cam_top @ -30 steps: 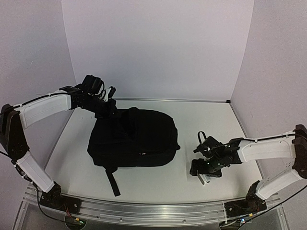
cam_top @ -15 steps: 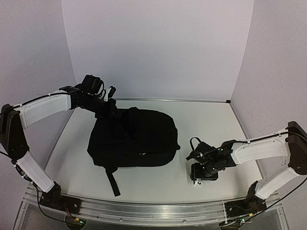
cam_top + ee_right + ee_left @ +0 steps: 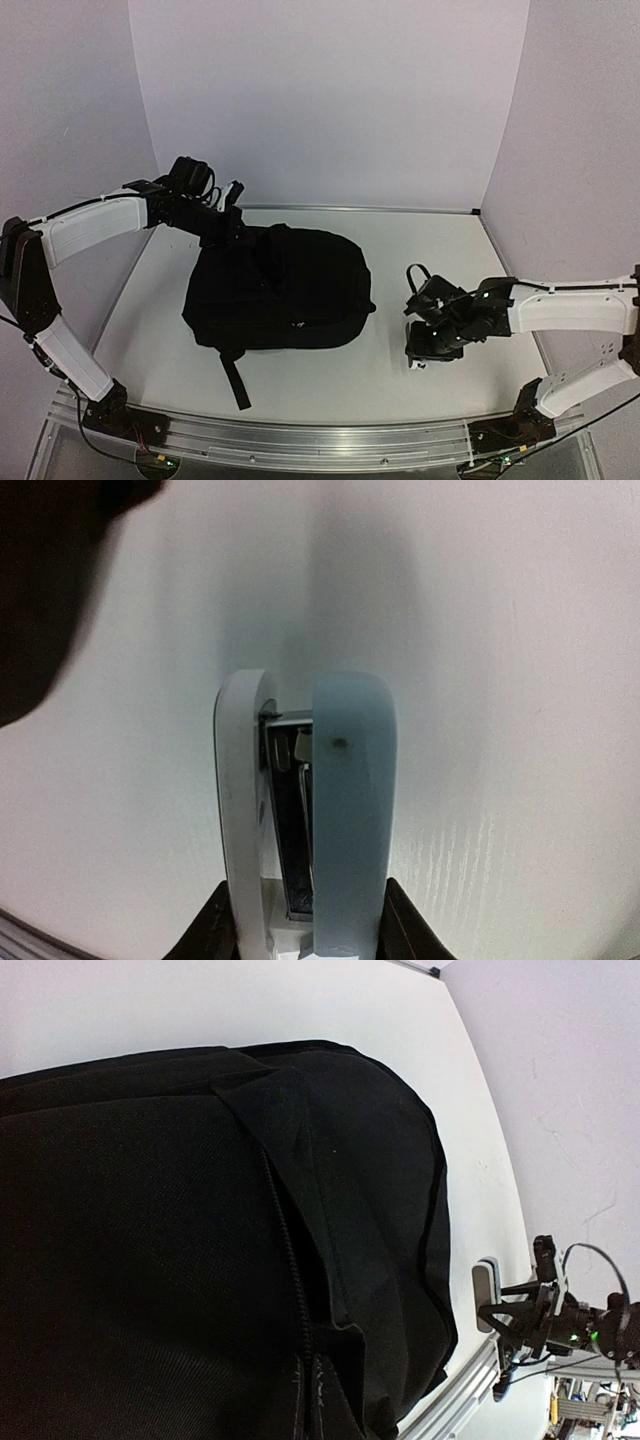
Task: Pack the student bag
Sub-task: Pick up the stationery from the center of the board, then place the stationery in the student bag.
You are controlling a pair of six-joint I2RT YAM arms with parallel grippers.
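Observation:
The student bag (image 3: 280,290), black and soft, lies flat in the middle of the table. Its open zip (image 3: 285,1250) runs down the left wrist view. My left gripper (image 3: 232,222) sits at the bag's far left corner, shut on its fabric; its fingers are hidden in its own view. A white and light-blue stapler (image 3: 345,810) is held just off the table to the right of the bag. My right gripper (image 3: 310,925) is closed round the stapler's rear end, one dark finger pressed on each side. From above, that gripper (image 3: 432,345) covers most of the stapler (image 3: 415,364).
A bag strap (image 3: 235,380) trails toward the near edge. The metal rail (image 3: 300,430) runs along the front. Walls close the table at the back and on both sides. Bare tabletop (image 3: 440,250) lies behind the right gripper.
The right gripper's jaws have come together from wide open onto the stapler's sides, and the arm has lifted it a little. The left arm and the bag have stayed put.

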